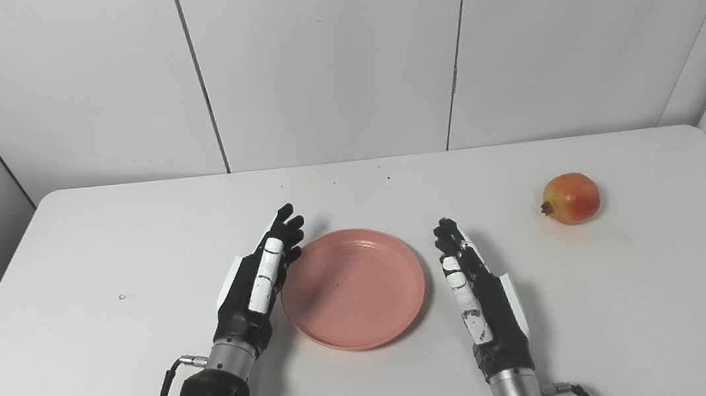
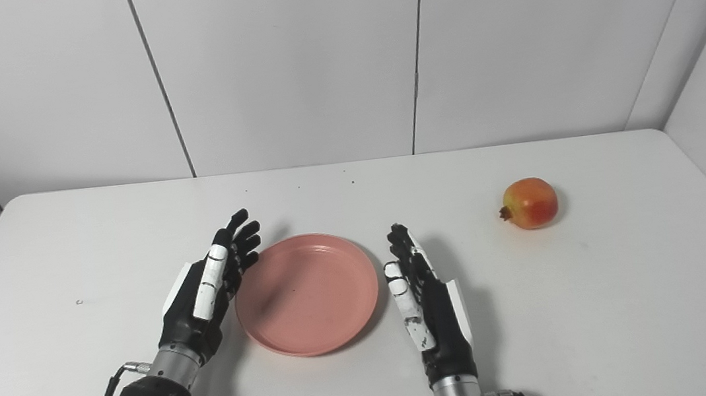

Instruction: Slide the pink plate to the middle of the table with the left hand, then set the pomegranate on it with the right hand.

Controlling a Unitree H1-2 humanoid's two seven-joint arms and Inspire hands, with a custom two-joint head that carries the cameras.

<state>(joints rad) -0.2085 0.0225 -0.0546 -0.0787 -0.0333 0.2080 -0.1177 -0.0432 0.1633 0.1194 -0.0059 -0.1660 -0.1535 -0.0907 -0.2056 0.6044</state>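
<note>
We note the pink plate (image 1: 353, 287) lying flat and empty near the middle of the table (image 1: 69, 270), with the red-yellow pomegranate (image 1: 570, 198) well apart at far right. The left hand (image 1: 259, 280) stands just beside its left rim, the right hand (image 1: 478, 290) near its right rim, both with fingers straight and holding nothing. Whether the left hand touches the rim we cannot tell, and both forearms are cut off at the bottom edge.

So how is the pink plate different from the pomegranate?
The pink plate is flat, wide and shallow; the pomegranate is round and much smaller across. The plate is one plain pink; the pomegranate is mottled red and yellow with a little dark crown. The plate lies mid-table between the left robot hand and right robot hand; the pomegranate sits alone, far right. Both rest on the white table, unheld.
</note>
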